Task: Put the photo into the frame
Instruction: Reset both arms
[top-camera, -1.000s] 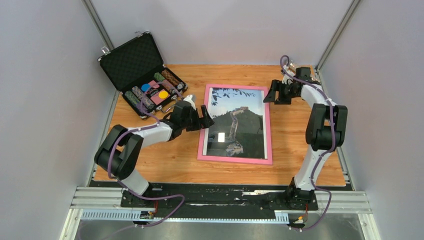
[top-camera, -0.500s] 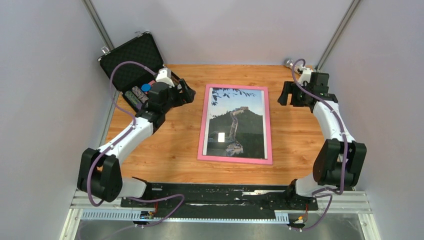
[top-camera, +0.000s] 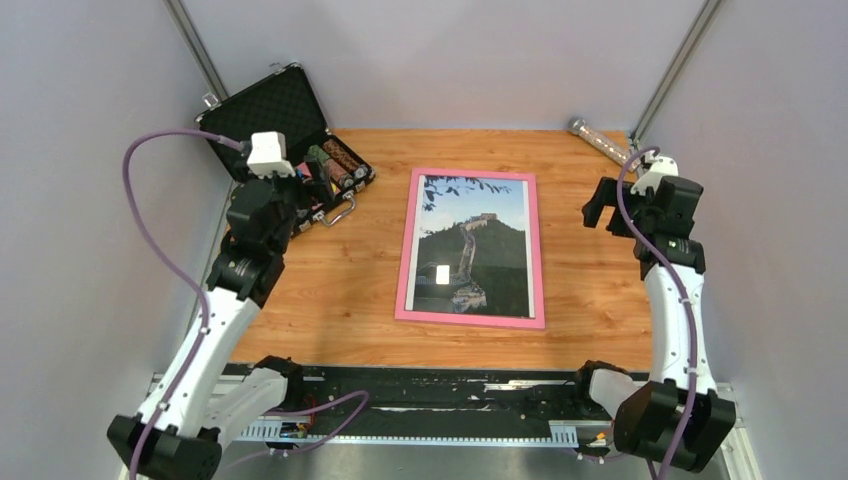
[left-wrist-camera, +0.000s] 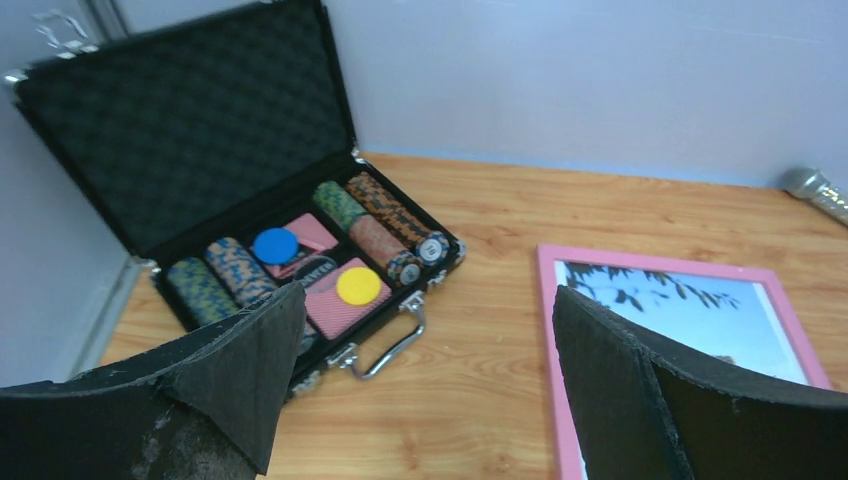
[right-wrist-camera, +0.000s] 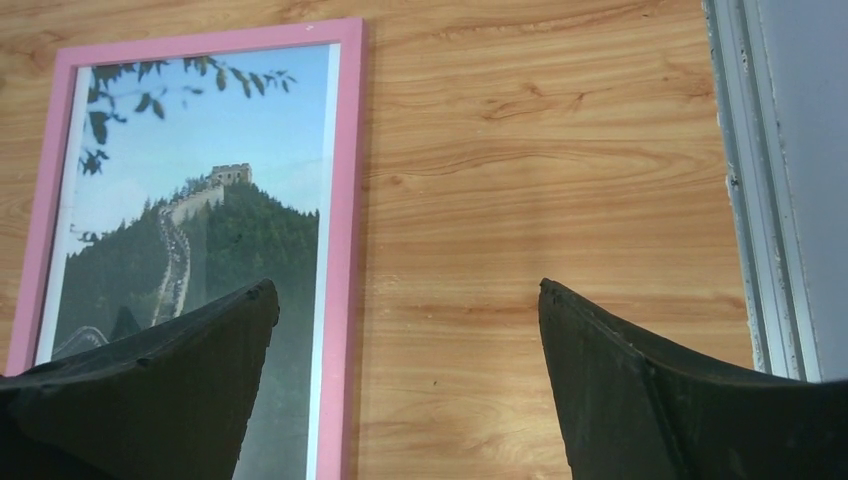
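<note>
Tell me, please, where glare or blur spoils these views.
Top external: a white glare patch on the photo, low left inside the frame. Left wrist: the poker-chip case looks slightly soft. Right wrist: sharp, no glare.

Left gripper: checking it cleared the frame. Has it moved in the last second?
Yes. The left gripper moved left, away from the frame, toward the open case.

An open black foam-lined case (top-camera: 268, 118) sits at the far left corner of the wooden surface (top-camera: 590, 270). It holds rows of poker chips (left-wrist-camera: 385, 225), plus a loose blue chip (left-wrist-camera: 274, 245) and a yellow chip (left-wrist-camera: 358, 285). A silvery cylinder (top-camera: 598, 140) lies at the far right corner.
</note>
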